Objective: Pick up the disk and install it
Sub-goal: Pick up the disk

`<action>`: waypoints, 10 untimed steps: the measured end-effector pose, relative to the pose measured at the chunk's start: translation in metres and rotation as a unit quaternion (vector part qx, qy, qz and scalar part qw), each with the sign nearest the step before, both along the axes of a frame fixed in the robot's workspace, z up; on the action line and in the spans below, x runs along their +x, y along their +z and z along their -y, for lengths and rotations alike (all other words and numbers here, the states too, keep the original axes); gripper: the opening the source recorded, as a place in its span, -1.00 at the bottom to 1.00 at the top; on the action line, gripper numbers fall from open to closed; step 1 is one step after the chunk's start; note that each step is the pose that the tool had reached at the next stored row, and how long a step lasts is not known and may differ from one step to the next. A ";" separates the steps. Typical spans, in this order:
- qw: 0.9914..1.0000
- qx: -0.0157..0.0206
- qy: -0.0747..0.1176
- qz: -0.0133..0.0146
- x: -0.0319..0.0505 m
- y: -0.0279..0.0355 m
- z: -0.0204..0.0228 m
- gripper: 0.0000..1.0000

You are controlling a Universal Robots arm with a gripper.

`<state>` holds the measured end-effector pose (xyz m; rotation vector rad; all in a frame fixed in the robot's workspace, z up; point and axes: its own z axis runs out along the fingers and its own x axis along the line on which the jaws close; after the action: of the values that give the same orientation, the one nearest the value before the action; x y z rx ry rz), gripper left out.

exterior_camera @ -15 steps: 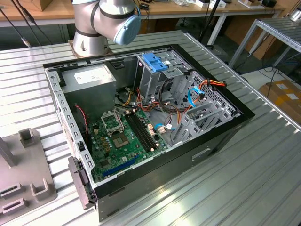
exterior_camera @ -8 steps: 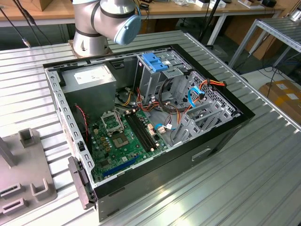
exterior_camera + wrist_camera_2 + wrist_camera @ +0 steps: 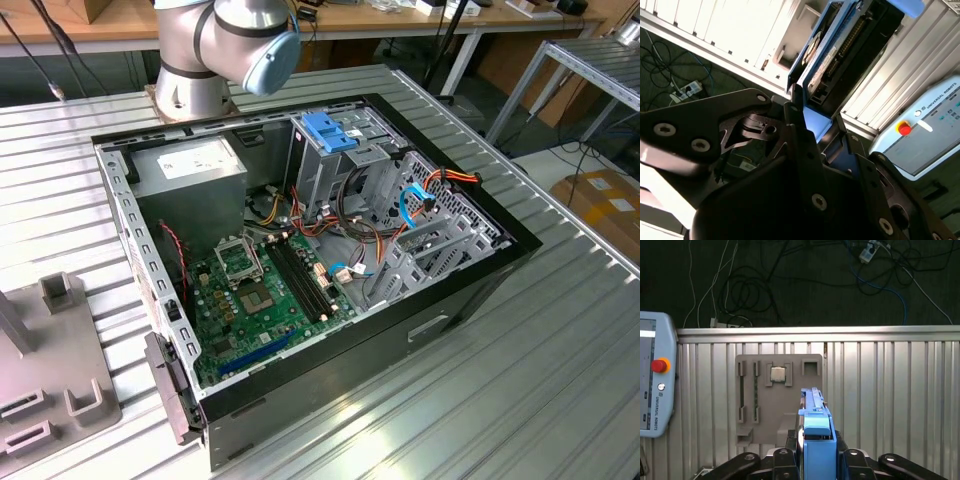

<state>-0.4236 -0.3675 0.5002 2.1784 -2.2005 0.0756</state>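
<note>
Though nearly closed, fingers (image 3: 782,461) clamp disk (image 3: 817,440) edgewise between them.

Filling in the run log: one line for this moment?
claw: shut on disk | disk: held off ribbed table, near grey fixture tray | install: not yet done

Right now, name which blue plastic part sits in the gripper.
The blue carrier frame on the disk, clamped in the gripper in both wrist views; the blue latch tops the drive cage inside the computer case.
</note>
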 end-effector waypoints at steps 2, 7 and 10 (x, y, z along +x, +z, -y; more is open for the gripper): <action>1.000 0.000 0.000 0.000 0.0040 0.0000 0.0000 -0.26; 1.000 0.000 0.000 0.000 0.0171 0.0000 0.0000 -0.26; 1.000 0.000 0.000 0.000 0.0247 0.0000 0.0000 -0.26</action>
<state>-0.3989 -0.3675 0.5002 2.1785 -2.2005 0.0756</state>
